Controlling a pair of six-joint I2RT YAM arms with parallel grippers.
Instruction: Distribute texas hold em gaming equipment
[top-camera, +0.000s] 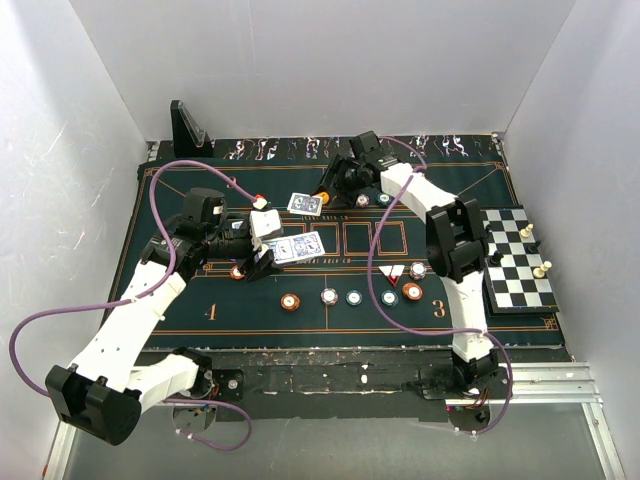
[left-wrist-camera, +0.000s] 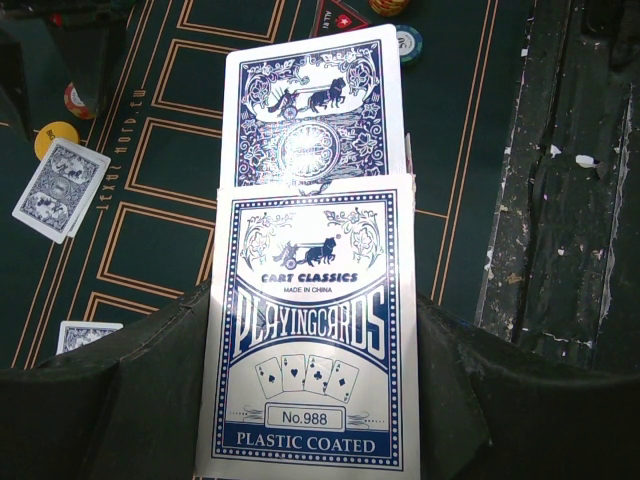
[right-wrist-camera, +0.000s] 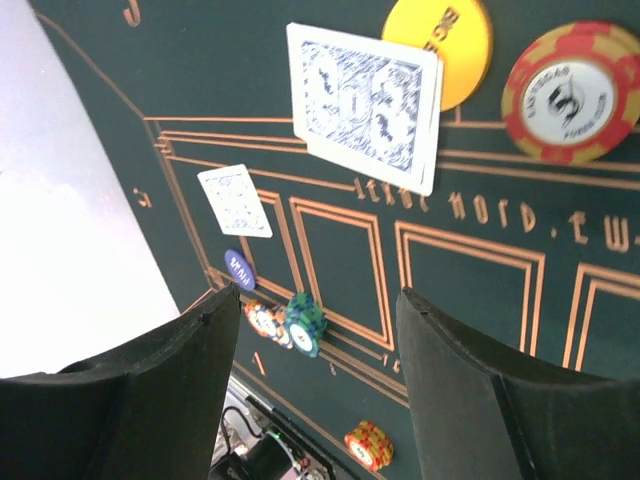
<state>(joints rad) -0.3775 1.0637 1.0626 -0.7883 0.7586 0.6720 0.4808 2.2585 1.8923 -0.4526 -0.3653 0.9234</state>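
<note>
Card box (left-wrist-camera: 308, 340) clamped in left gripper (left-wrist-camera: 315, 305) has blue-backed card (left-wrist-camera: 312, 110) protruding.

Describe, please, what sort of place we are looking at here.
Probably a robot test cell staged as a poker table: plain white walls enclose a dark green mat with orange betting lines, strewn with small round poker chips and blue-backed playing cards.
</note>
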